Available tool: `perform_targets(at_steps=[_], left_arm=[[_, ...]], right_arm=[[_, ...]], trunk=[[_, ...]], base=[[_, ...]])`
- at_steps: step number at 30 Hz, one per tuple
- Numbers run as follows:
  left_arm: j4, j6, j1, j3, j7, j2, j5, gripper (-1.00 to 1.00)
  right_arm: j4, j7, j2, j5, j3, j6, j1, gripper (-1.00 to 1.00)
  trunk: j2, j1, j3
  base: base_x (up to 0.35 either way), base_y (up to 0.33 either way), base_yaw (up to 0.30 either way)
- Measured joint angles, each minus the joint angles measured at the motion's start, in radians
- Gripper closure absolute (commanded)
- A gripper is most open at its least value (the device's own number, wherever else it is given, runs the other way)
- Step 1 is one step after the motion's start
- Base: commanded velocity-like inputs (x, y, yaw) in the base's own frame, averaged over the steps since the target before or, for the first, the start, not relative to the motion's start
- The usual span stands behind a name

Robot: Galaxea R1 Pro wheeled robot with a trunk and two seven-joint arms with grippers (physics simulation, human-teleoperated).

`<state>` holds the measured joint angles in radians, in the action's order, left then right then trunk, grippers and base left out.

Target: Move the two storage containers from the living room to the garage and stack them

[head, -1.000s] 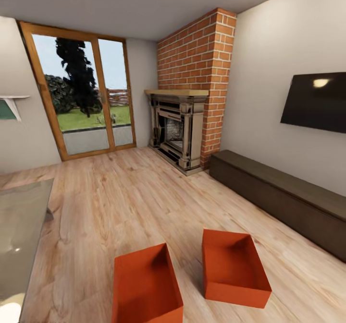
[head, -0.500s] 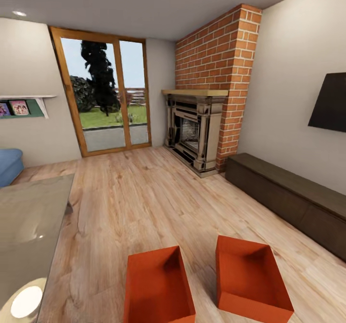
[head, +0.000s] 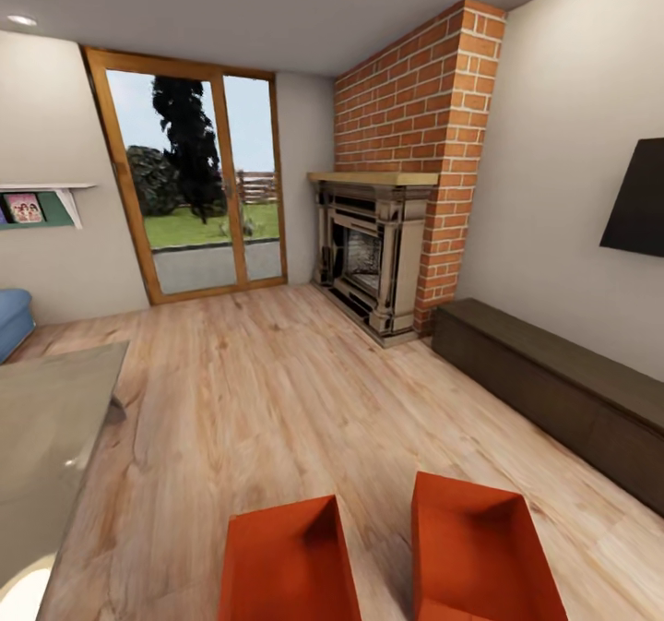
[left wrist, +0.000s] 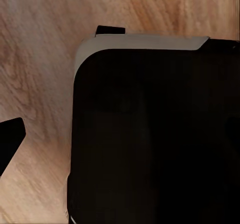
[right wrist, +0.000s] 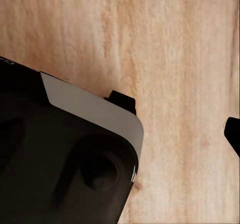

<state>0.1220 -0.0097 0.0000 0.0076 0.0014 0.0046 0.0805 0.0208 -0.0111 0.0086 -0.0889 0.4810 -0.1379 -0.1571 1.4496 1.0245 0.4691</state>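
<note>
Two orange-red lidless storage containers stand side by side on the light wood-plank floor (head: 277, 400) of the living room, at the bottom of the head view: the left one (head: 286, 566) and the right one (head: 480, 556), a narrow strip of floor between them. Both are cut off by the picture's lower edge. In the left wrist view my left gripper (left wrist: 57, 84) hangs over wood planks beside a dark robot body (left wrist: 150, 144), its black fingertips far apart and empty. My right gripper (right wrist: 178, 116) is likewise open over the planks, nothing between its fingers.
A red-brick fireplace (head: 373, 252) stands in the far corner, with wood-framed glass doors (head: 198, 187) to its left. A long dark low cabinet (head: 553, 390) runs along the right wall under a black screen (head: 641, 201). A glass-topped table (head: 46, 436) and a blue sofa (head: 11, 321) sit at the left.
The whole head view has swung left and closed in, so the camera moved. The containers now sit lower in the picture and keep their places on the floor.
</note>
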Motion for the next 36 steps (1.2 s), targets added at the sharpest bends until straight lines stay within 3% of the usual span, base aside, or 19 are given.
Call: perform_targets(at_steps=[6,36], left_arm=[[0.001,0.0,0.0,0.0,0.0,0.0,0.0,-1.0],[0.002,-0.001,0.0,0.0,0.001,0.0,0.0,-1.0]], right_arm=[[0.0,0.0,-0.001,0.0,0.0,-0.001,0.0,-1.0],[0.0,0.0,-0.001,0.001,0.0,-0.001,0.0,-1.0]], trunk=[[0.0,0.0,0.0],[0.0,0.001,0.0]], base=[[0.172,-0.072,0.193],[0.002,-0.001,0.269]])
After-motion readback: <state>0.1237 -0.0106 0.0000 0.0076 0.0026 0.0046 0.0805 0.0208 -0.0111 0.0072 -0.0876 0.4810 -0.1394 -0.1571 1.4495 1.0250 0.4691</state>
